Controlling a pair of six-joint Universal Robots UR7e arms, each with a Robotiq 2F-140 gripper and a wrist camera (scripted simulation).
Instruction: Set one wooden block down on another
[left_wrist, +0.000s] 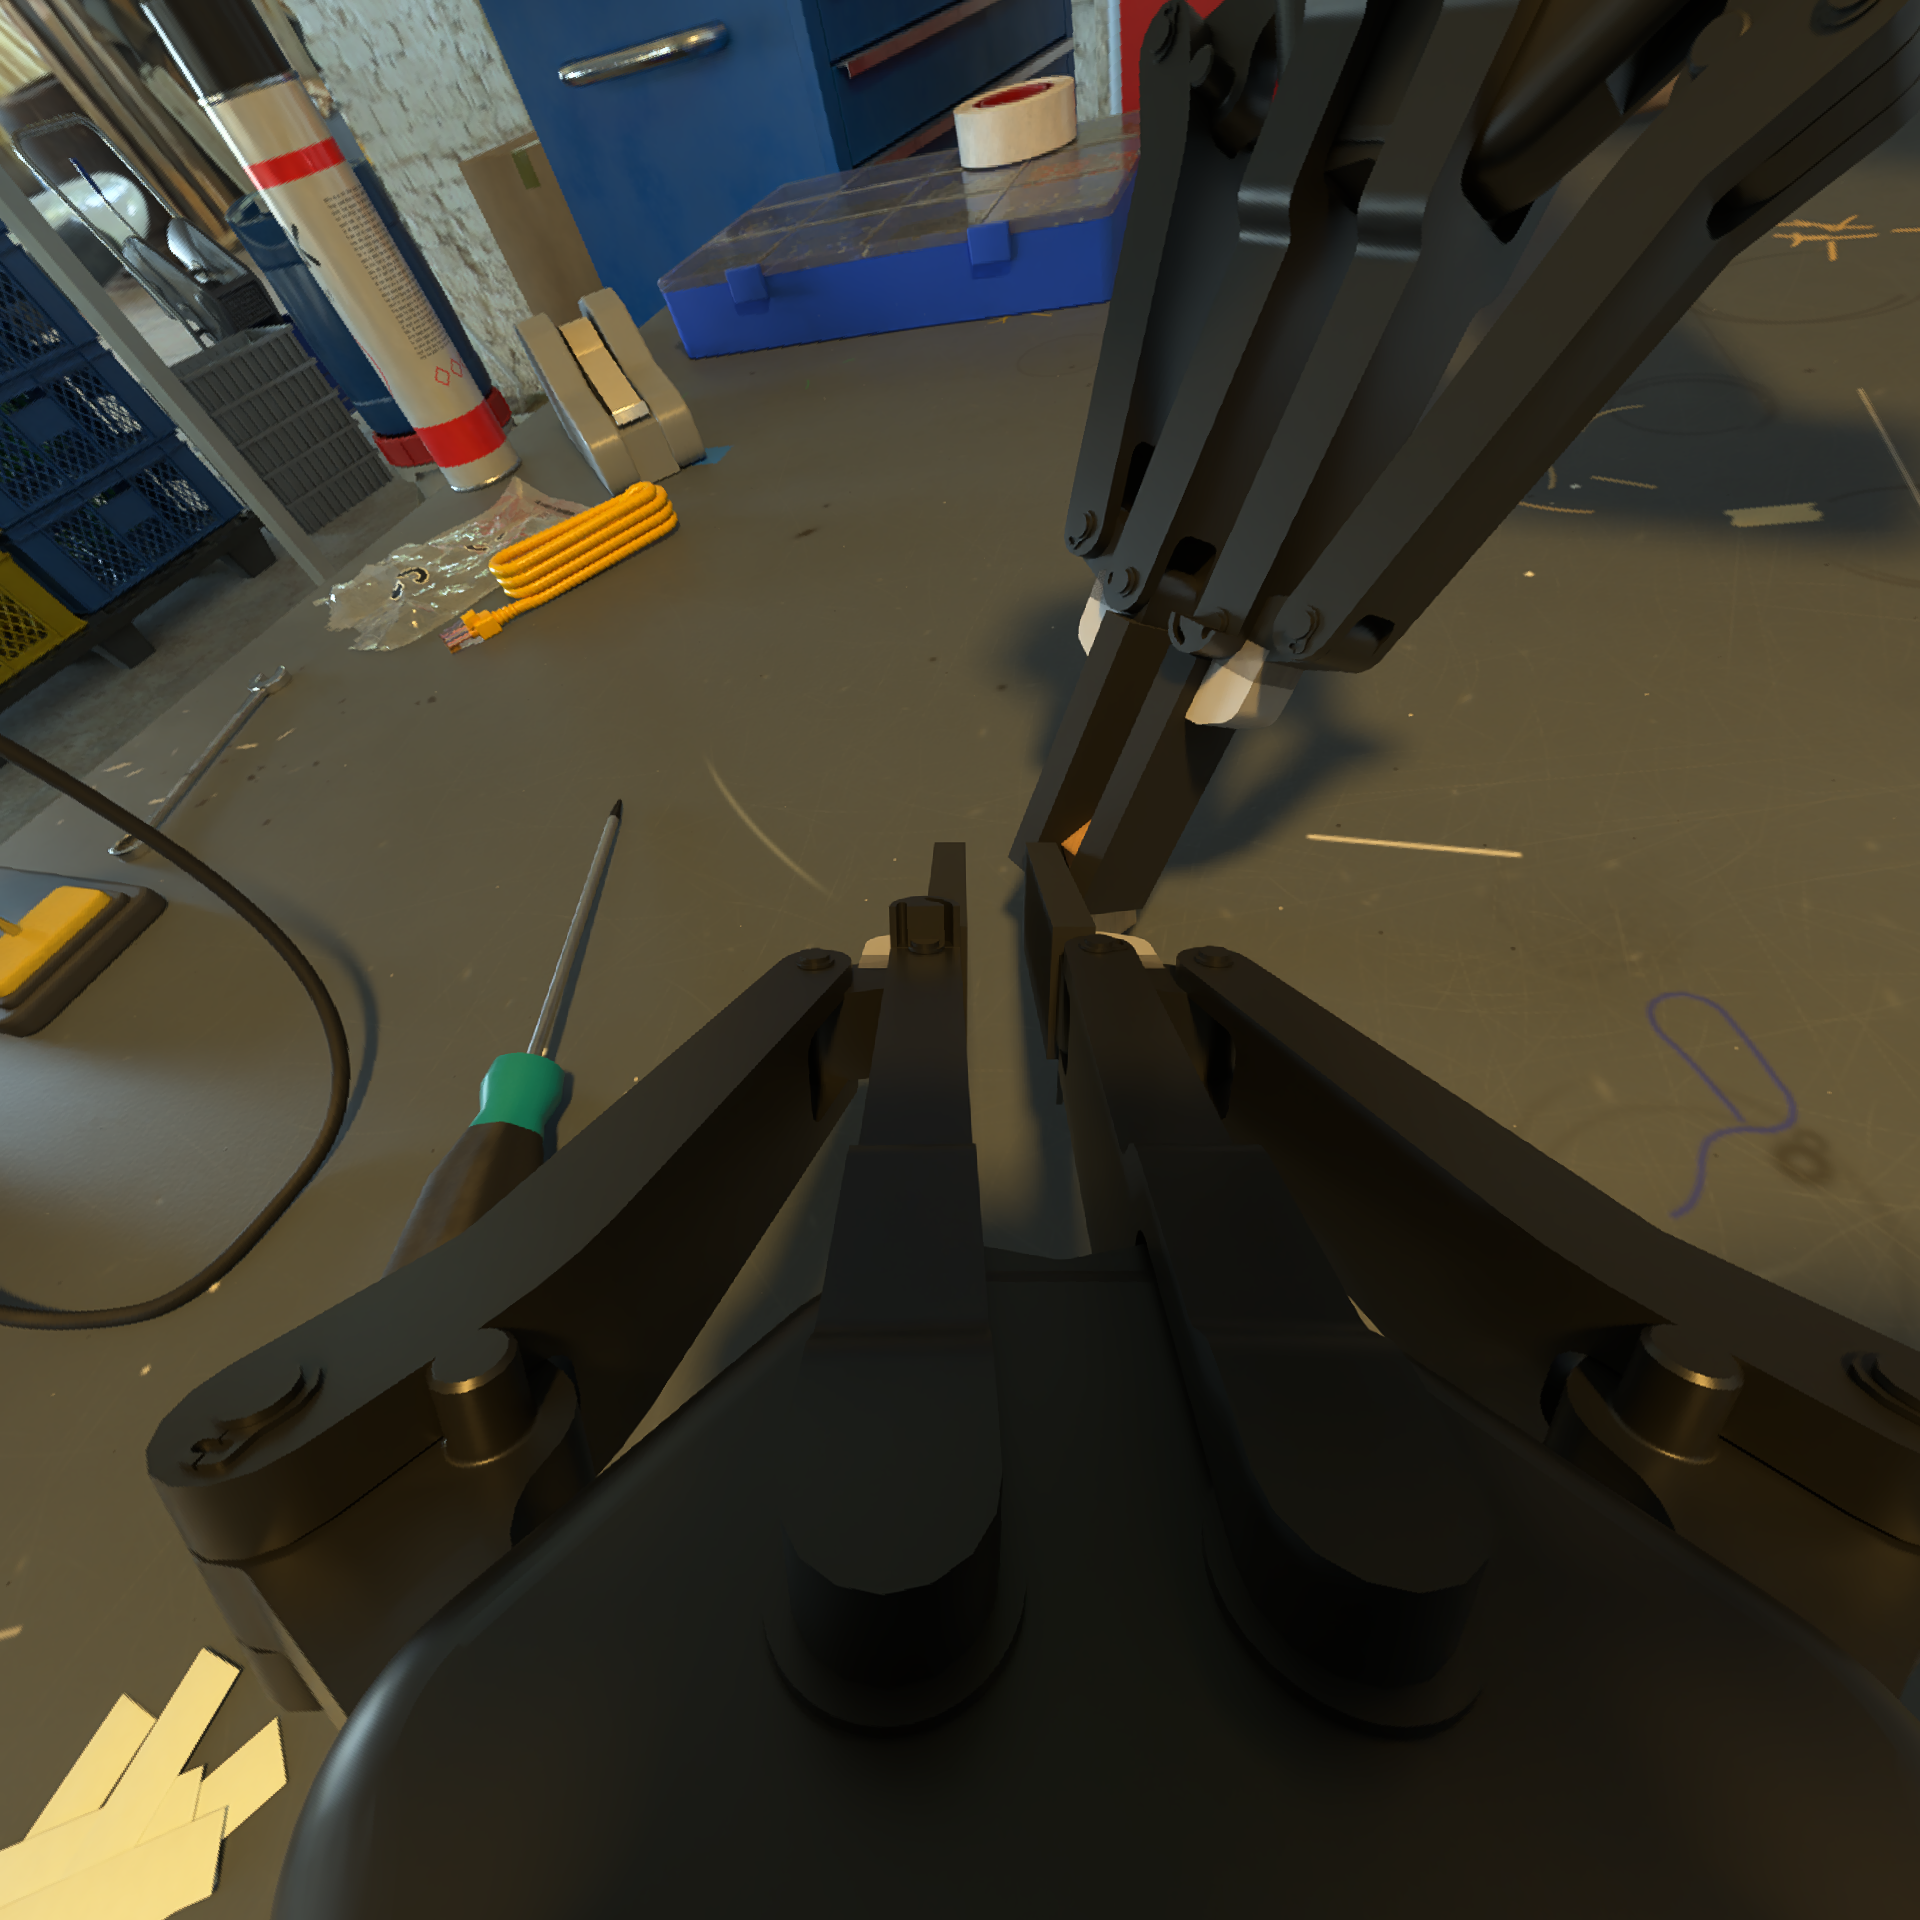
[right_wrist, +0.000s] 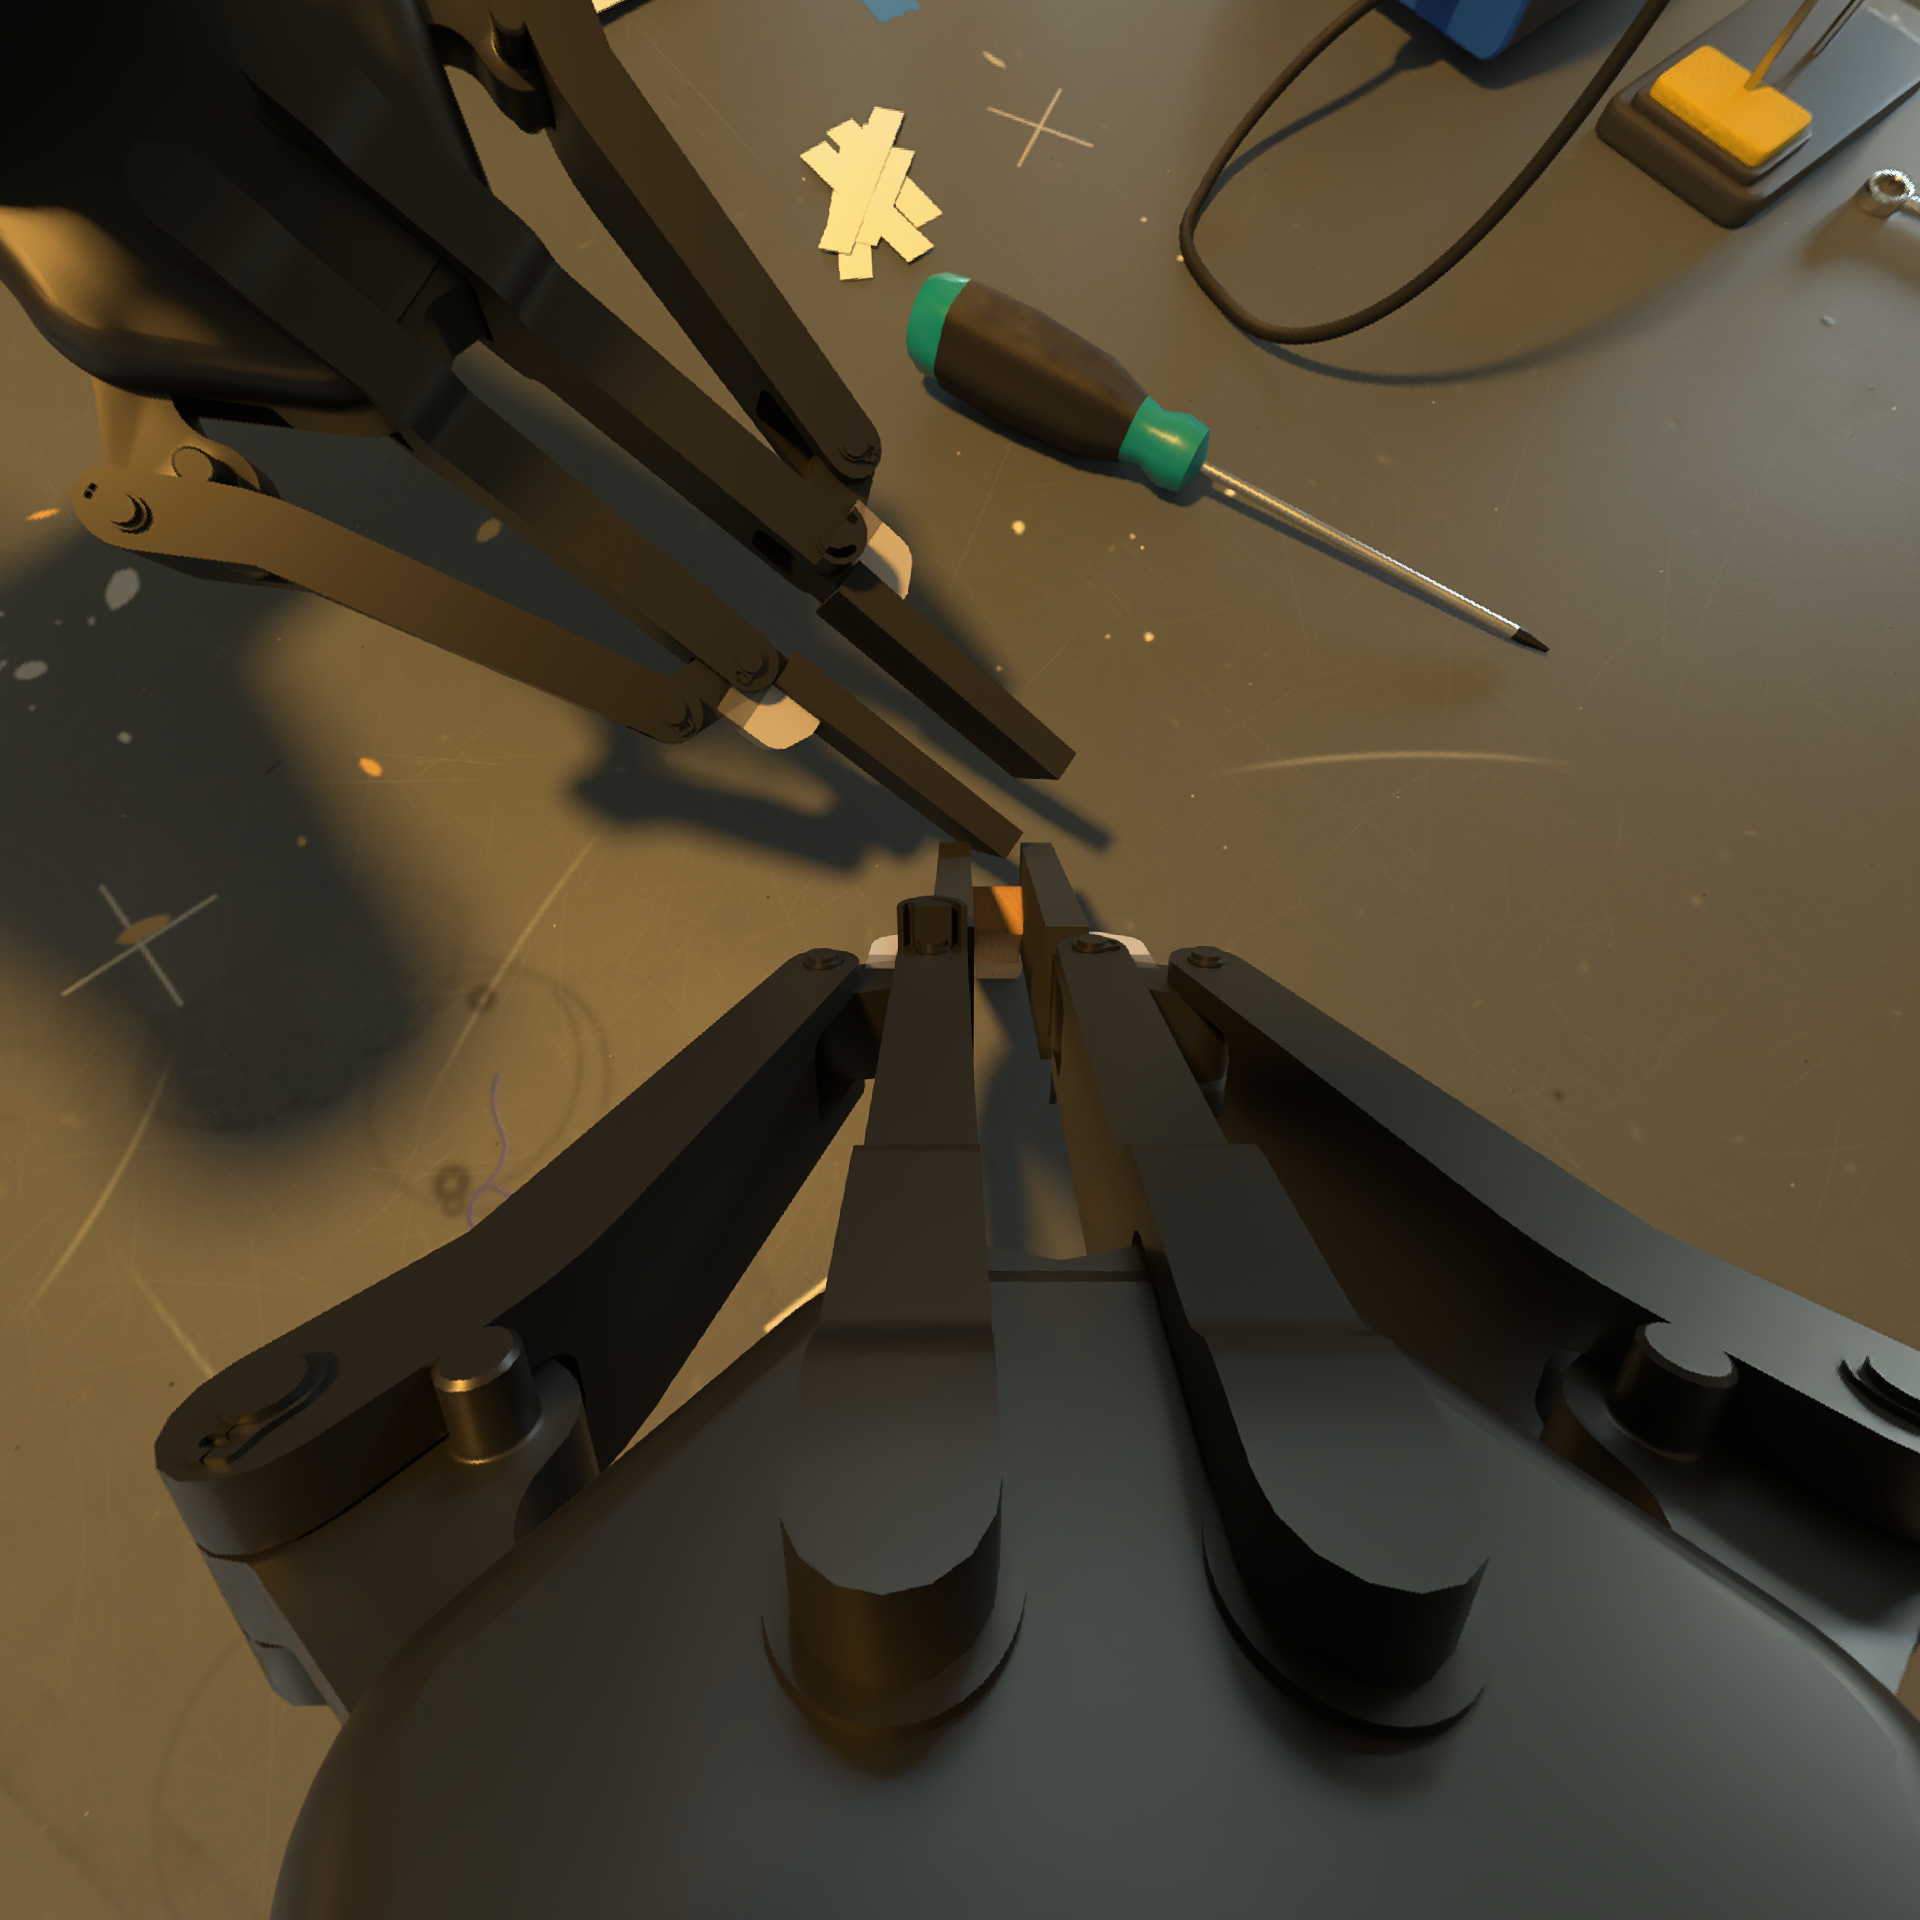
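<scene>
In the right wrist view my right gripper (right_wrist: 995, 864) is shut on a small wooden block (right_wrist: 1000, 912), orange-lit on top with a paler face below, just above the grey table (right_wrist: 1455, 935). I cannot tell whether a second block lies under it. In the left wrist view the right gripper (left_wrist: 1072, 871) comes down from the top right, with an orange sliver of the block (left_wrist: 1075, 835) between its fingers. My left gripper (left_wrist: 995, 883) has a narrow gap between its fingers with only table showing through. Its tips (right_wrist: 1023, 808) sit right beside the right gripper's.
A green-and-brown screwdriver (left_wrist: 520, 1091) (right_wrist: 1060, 384) lies near the left gripper. A black cable (right_wrist: 1351, 312), a yellow sponge stand (right_wrist: 1730, 104), paper strips (right_wrist: 873, 192), a wrench (left_wrist: 208, 758), a yellow cord coil (left_wrist: 582, 540) and a blue case (left_wrist: 894, 260) with a tape roll (left_wrist: 1013, 120) ring the work spot.
</scene>
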